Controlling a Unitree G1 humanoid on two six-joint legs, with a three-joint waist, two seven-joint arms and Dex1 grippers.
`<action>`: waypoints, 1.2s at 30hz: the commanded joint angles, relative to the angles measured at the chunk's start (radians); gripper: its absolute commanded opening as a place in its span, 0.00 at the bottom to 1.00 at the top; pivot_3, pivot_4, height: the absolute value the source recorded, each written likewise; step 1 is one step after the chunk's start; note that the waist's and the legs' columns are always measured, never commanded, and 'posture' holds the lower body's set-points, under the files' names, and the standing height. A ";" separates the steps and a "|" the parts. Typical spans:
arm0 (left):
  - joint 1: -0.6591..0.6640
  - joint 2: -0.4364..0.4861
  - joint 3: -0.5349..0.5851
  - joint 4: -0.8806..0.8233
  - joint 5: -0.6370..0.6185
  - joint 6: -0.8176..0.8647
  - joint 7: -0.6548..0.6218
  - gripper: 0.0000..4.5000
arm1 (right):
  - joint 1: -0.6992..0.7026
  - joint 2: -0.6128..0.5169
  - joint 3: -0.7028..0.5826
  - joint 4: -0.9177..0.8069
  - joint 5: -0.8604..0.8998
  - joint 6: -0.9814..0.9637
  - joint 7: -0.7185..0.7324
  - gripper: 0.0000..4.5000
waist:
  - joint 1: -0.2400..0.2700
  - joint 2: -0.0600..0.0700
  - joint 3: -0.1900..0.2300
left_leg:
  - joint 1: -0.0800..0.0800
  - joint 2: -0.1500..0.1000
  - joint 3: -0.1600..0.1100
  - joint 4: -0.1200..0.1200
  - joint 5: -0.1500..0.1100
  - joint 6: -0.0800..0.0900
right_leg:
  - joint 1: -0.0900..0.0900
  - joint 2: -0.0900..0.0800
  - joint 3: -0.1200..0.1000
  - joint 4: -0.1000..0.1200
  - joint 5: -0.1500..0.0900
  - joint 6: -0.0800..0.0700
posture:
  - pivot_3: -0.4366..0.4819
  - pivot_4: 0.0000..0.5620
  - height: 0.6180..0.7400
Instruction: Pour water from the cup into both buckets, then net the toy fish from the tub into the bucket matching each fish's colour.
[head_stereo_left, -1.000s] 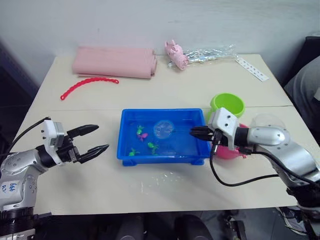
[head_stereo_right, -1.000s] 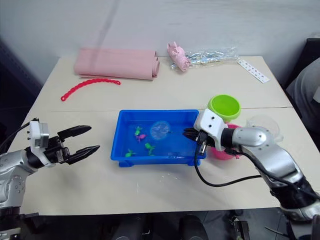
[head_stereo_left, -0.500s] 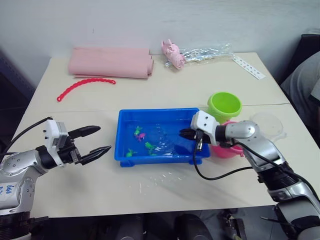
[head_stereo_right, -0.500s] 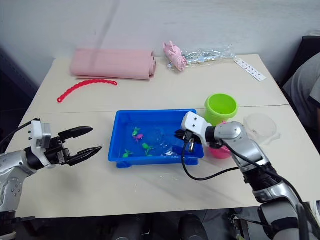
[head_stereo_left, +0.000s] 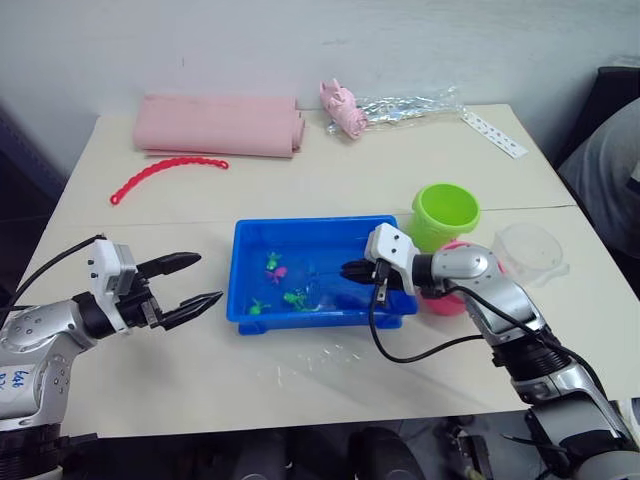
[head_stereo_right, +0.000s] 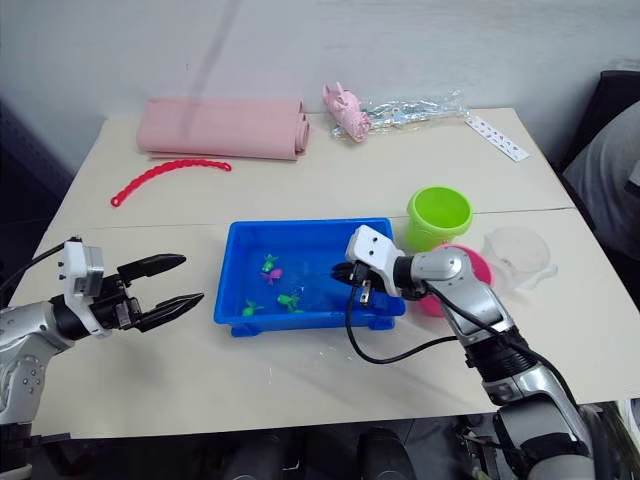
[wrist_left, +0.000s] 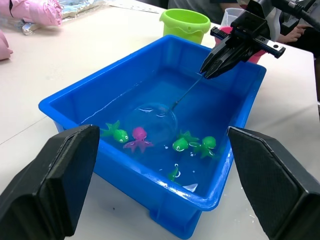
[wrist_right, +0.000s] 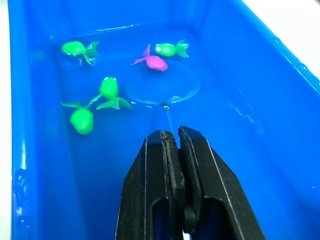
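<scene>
At the right side of the tub (head_stereo_left: 318, 280) in the middle of the table, the right gripper (wrist_right: 172, 145) pinches the net (wrist_right: 161, 85)'s thin, light, flexible handle, jaws shut, while the left gripper (head_stereo_left: 200, 283) gapes wide, empty.

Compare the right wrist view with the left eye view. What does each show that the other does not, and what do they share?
Right wrist view alone: up close, the net's ring lies in the water just beside the pink fish, with four green fish around.

Left eye view alone: the green bucket, pink bucket, cup, and the left gripper open over the table.

Both: the blue tub and the right gripper shut on the net's handle.
</scene>
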 joint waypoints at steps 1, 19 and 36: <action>-0.008 0.017 0.004 -0.016 -0.016 -0.004 -0.003 0.99 | 0.007 0.013 -0.030 -0.038 0.023 0.006 0.006 0.00 | 0.000 0.000 0.000 | 0.000 0.000 0.000 0.000 0.000 0.000 | 0.000 0.000 0.000 0.000 0.000 0.000 | 0.48 0.27 1.00; -0.011 0.016 -0.008 0.004 -0.010 -0.012 -0.013 0.99 | 0.052 0.035 -0.072 -0.092 0.096 0.046 0.020 0.00 | 0.000 0.000 0.000 | 0.000 0.000 0.000 -0.001 0.000 0.000 | 0.000 0.000 0.000 -0.001 0.000 0.000 | 0.48 0.27 1.00; -0.088 0.035 -0.037 0.014 -0.029 -0.035 -0.096 0.99 | 0.229 -0.097 -0.291 -0.303 0.227 -0.063 0.096 0.00 | 0.007 0.000 0.000 | 0.000 0.000 0.000 -0.004 0.000 -0.001 | -0.001 0.000 0.000 -0.002 0.000 0.000 | 0.48 0.27 1.00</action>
